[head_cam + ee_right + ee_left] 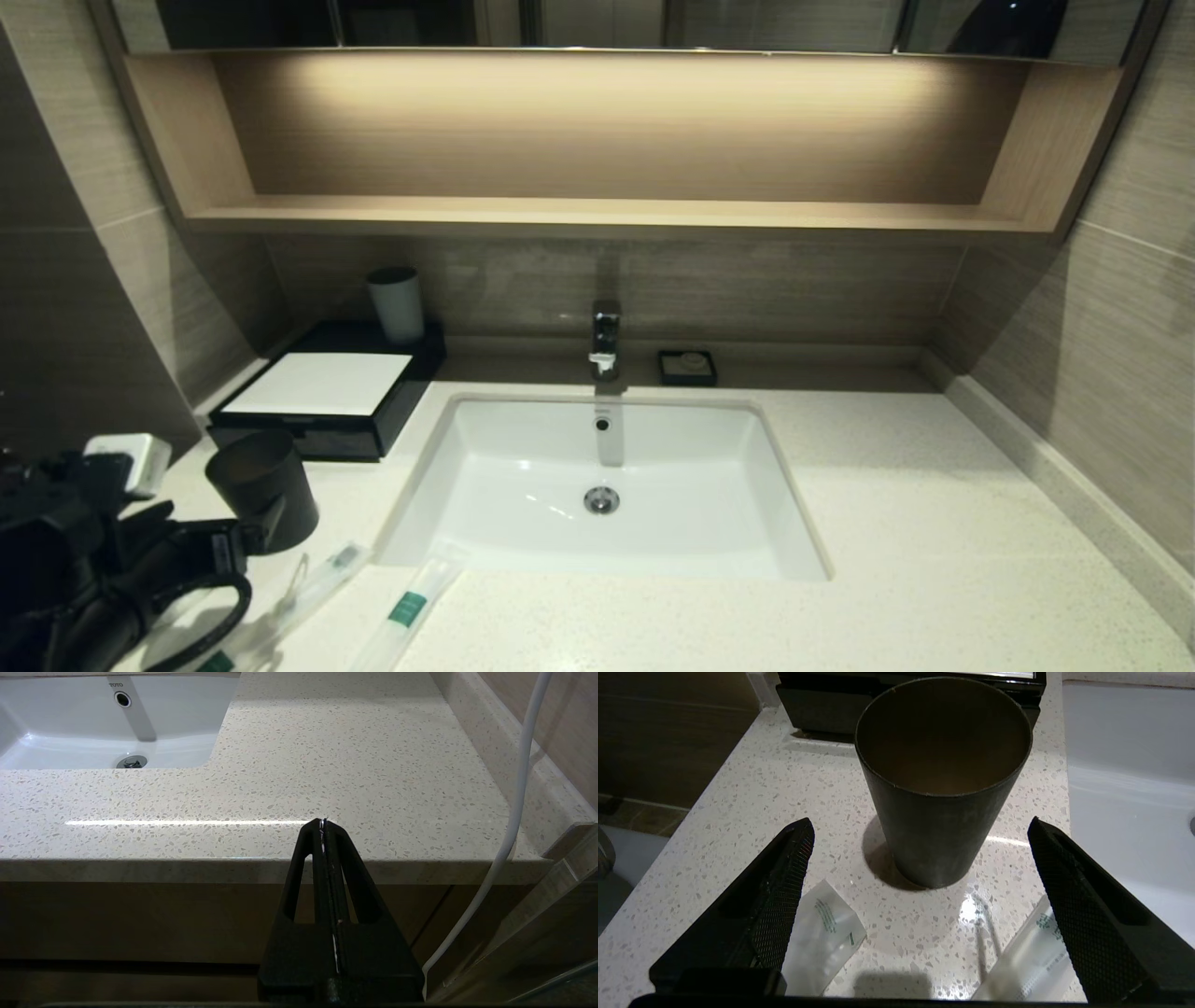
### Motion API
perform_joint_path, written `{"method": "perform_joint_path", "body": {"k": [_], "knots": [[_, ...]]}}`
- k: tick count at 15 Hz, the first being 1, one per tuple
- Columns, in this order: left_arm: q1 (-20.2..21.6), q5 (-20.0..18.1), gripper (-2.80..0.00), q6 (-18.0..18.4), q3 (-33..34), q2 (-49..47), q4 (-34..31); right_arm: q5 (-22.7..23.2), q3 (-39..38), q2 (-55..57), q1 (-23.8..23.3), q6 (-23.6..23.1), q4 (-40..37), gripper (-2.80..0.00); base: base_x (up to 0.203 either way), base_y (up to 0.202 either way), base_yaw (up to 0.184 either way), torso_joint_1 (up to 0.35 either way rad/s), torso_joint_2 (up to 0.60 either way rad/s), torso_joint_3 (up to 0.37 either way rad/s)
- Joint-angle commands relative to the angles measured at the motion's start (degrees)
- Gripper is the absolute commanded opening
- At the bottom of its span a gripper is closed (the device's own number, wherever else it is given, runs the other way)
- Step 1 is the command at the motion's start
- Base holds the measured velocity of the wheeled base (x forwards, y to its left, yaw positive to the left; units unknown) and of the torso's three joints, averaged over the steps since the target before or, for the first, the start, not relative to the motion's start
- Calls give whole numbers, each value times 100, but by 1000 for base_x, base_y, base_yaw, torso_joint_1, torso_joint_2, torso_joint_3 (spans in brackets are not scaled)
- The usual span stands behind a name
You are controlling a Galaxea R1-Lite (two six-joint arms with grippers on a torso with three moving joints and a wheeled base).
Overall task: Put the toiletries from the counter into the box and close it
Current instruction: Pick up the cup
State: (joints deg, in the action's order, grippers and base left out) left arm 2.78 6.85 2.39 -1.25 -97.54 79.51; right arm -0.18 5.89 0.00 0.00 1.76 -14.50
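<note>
Starting largest, the counter (934,523) bears the box (327,397), drawer shut, behind the black tumbler (266,485). Toothbrush packets (406,607) and pouch (824,940) lie before the tumbler. Left gripper (920,830) hangs spread wide over them; right gripper (324,823) sits clenched, parked over the counter's right front edge. No packing begun; next likely needs closing on the tumbler.

Head camera looks down on the counter (934,523); wrist cameras sit low (both catch the sink (1125,765)).
</note>
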Motion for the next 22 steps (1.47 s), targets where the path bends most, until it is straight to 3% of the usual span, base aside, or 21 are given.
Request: {"method": "perform_joint_path", "body": {"k": [1, 22], "knots": [[6, 24, 0, 72, 116, -846, 779, 1, 0, 0, 0, 0, -9, -280, 0, 0, 0, 0, 0, 0], [-135, -93, 0, 90, -376, -1175, 815, 1, 0, 0, 8, 0, -9, -280, 0, 0, 0, 0, 0, 0]]}}
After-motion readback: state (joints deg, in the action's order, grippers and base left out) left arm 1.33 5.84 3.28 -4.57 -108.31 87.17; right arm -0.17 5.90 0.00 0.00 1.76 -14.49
